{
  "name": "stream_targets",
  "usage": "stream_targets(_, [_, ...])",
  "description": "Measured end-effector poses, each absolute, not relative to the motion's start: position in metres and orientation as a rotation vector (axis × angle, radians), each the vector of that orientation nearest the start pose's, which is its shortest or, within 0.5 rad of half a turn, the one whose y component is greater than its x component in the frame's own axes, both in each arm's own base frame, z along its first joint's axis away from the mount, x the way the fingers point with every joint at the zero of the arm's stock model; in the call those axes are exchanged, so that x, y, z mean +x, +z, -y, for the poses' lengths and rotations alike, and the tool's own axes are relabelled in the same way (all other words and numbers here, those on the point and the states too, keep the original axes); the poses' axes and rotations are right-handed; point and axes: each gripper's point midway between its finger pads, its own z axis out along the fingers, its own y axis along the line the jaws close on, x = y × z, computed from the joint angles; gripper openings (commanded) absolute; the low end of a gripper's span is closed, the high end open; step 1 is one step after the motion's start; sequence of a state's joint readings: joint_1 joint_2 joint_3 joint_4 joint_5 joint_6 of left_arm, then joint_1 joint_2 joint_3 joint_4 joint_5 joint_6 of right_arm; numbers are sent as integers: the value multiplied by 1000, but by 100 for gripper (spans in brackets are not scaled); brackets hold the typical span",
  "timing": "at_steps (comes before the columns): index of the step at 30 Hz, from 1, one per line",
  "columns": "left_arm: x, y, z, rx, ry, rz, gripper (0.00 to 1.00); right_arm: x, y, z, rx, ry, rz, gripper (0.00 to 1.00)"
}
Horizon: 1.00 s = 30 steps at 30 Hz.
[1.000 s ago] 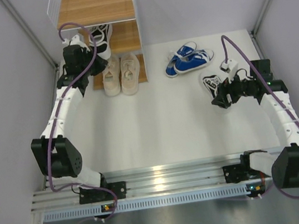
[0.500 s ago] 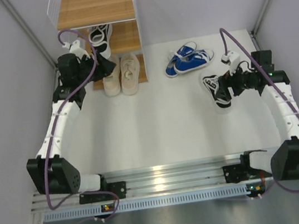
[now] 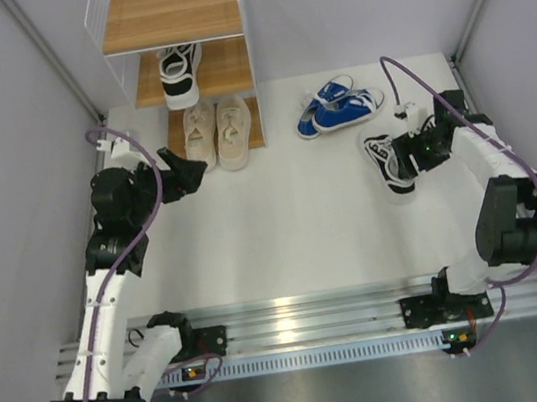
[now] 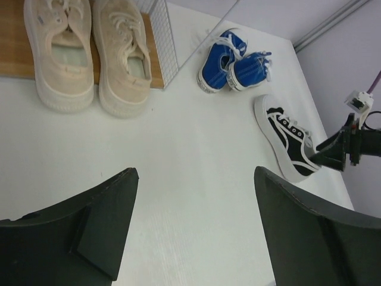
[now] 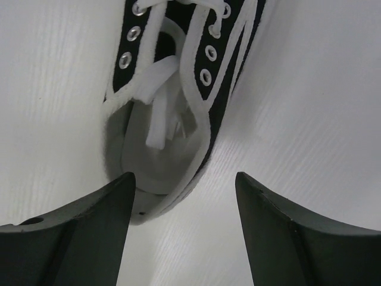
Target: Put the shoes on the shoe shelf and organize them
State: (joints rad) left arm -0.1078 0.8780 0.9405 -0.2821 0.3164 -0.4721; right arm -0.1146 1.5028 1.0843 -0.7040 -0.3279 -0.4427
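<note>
The shoe shelf (image 3: 170, 13) stands at the back left. One black-and-white shoe (image 3: 179, 73) rests on its middle board, and the beige pair (image 3: 218, 133) sits on the lowest board. My left gripper (image 3: 185, 166) hangs open and empty just in front of the beige pair (image 4: 89, 53); its own view shows only floor between the fingers (image 4: 195, 179). A blue pair (image 3: 338, 105) lies on the floor to the right. My right gripper (image 3: 401, 158) is open at the heel of the other black-and-white shoe (image 5: 178, 89), the heel lying partly between the fingertips (image 5: 184, 179).
The shelf's white wire side (image 4: 164, 42) borders the beige pair on the right. Grey walls close in left and right. The blue pair (image 4: 232, 62) lies close behind the floor shoe (image 4: 289, 140).
My left gripper opened, let go of the black-and-white shoe on the middle board and pulled back toward the near side. My right gripper moved in over the floor shoe's heel.
</note>
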Motion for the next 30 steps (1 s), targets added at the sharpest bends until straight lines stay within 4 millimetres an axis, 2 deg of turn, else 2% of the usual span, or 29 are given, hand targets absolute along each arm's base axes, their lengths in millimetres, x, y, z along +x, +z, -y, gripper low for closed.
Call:
stream_targets(3, [291, 286, 107, -164, -734, -1864, 84, 340, 82, 4, -507, 218, -2572, 62])
stream_targets(6, [283, 268, 109, -243, -789, -1895, 84, 354, 67, 5, -483, 218, -2581, 42])
stream_targets(7, [281, 264, 110, -265, -809, -1902, 83, 356, 63, 4, -475, 223, -2586, 35])
stream_targets(8, [279, 259, 112, -291, -833, -1913, 83, 358, 58, 3, -466, 233, -2594, 22])
stream_targets(9, [277, 254, 115, -319, -865, -1927, 83, 359, 55, 2, -465, 243, -2596, 14])
stream_targets(10, [276, 250, 118, -346, -900, -1939, 82, 360, 53, 2, -459, 241, -2600, 0])
stream_targets(13, [273, 241, 128, -413, -986, -1977, 82, 361, 61, 3, -465, 230, -2577, 0])
stream_targets(16, [271, 228, 146, -445, -1044, -2032, 82, 351, 79, -3, -584, 256, -2527, 0])
stream_targets(18, [264, 219, 171, -407, -1079, -2075, 82, 335, 96, -12, -718, 308, -2474, 0])
stream_targets(21, [248, 204, 221, -300, -1180, -2120, 82, 306, 120, -31, -881, 422, -2392, 0])
stream_targets(24, [235, 182, 263, -227, -1256, -2163, 83, 282, 132, -51, -960, 554, -2344, 0])
stream_targets(27, [232, 168, 290, -189, -1295, -2182, 84, 268, 137, -73, -1006, 667, -2313, 0])
stream_targets(30, [238, 164, 309, -171, -1326, -2182, 84, 260, 145, -104, -1082, 732, -2260, 0])
